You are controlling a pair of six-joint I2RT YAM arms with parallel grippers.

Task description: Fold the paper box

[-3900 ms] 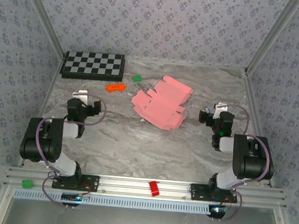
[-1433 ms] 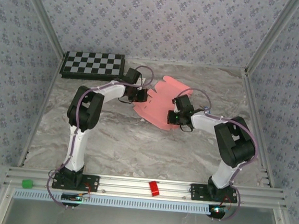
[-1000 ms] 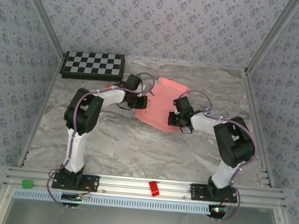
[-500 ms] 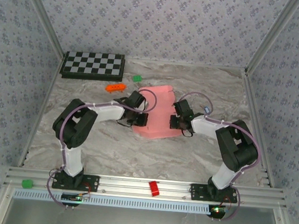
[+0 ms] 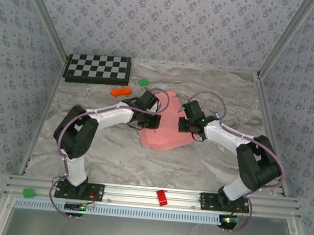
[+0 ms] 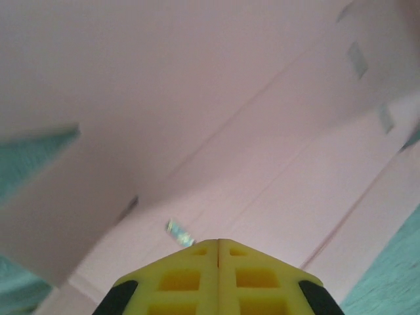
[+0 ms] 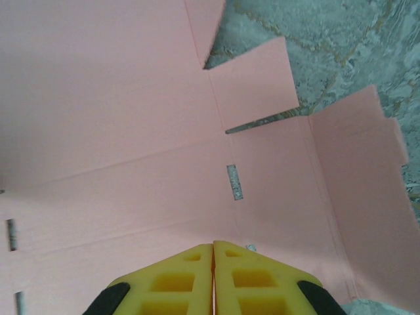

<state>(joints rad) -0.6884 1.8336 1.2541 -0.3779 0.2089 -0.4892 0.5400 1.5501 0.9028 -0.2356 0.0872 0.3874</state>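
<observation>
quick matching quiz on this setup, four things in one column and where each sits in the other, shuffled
Things:
1 paper box
2 chessboard
3 orange piece
4 red block

Places:
a far left corner
b on the near metal rail
c middle of the table
d just in front of the chessboard

Pairs: 1-c, 2-a, 3-d, 4-b

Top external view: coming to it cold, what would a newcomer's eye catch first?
The pink paper box, a die-cut sheet with slots and flaps, lies in the middle of the grey marbled table, with both arms bent in toward it from either side. The left pincer and right pincer are both shut, tips pointed at the pink card. A black-and-white checkerboard sits at the far left corner, with a small orange piece nearby.
</observation>
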